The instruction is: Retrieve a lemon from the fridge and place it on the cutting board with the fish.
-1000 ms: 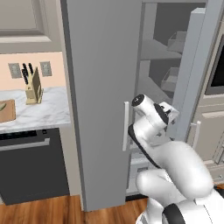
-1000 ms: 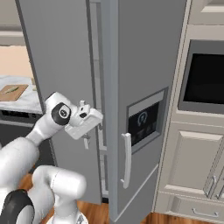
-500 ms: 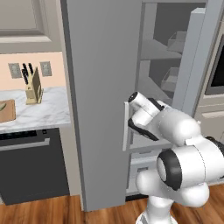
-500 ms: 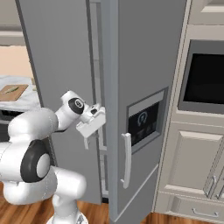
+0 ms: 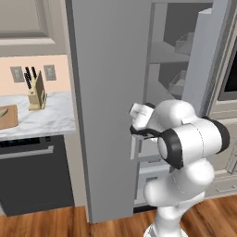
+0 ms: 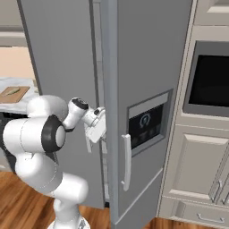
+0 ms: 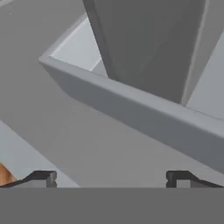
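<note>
The pincer (image 7: 111, 177) stands wide and empty, pushed into the gap at the fridge (image 5: 109, 92) door edge, its two dark fingertips (image 7: 43, 177) far apart over grey door bins. I cannot see the lemon from any angle here; it is presumably somewhere on the inner shelves to the right.

A lemon should be light, firm and a little slick, and it will roll, so I would take it across its middle with moderate squeeze.

Far to the left, the cutting board (image 5: 7, 118) lies flat on a marble counter (image 5: 46, 118) with the fish (image 5: 3, 112) on it, a knife block (image 5: 35, 92) standing just beyond. A wall oven (image 6: 208, 80) sits to the right of the fridge, over a wooden floor (image 5: 46, 224).
</note>
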